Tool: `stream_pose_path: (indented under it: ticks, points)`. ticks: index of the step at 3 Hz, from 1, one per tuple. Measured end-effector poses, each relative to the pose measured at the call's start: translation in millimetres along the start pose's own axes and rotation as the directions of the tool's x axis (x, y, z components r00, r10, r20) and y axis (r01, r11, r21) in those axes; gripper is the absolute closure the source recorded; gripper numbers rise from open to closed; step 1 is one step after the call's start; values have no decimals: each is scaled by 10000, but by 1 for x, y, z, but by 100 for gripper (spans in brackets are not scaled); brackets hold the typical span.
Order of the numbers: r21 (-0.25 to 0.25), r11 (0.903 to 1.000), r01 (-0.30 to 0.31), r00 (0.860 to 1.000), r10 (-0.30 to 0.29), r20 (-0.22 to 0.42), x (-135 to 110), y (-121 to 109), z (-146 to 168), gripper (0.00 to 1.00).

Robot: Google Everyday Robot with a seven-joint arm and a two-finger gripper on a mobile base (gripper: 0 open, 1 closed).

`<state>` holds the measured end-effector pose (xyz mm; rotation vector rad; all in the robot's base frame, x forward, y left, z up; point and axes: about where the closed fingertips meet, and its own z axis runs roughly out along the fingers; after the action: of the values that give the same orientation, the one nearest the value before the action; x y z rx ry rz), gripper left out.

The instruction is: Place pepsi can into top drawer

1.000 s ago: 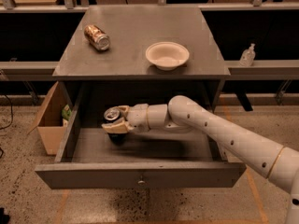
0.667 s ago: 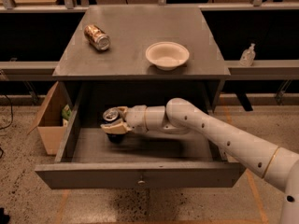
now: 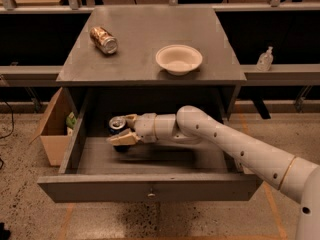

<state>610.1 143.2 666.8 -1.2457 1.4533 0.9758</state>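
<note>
Pretty dim, warm light coming from overhead. The cabinet top above the jaws catches most of it, with a soft sheen on the gold can and the bowl. The gripper, opening at the pepsi can inside the top drawer, sits in shade. Behind the jaws it's nearly black.

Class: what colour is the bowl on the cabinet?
Cream-white, camera view. The gripper is in the top drawer at the pepsi can.
</note>
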Motion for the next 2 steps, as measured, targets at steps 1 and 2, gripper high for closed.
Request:
stream_pose_path:
  ticks: [1, 2]
  points:
    - [79, 10000, 23, 10000, -22, -84, 1, -3, -2, 0]
    - [588, 9983, -58, 9998, 70, -194, -11, -8, -18, 0]
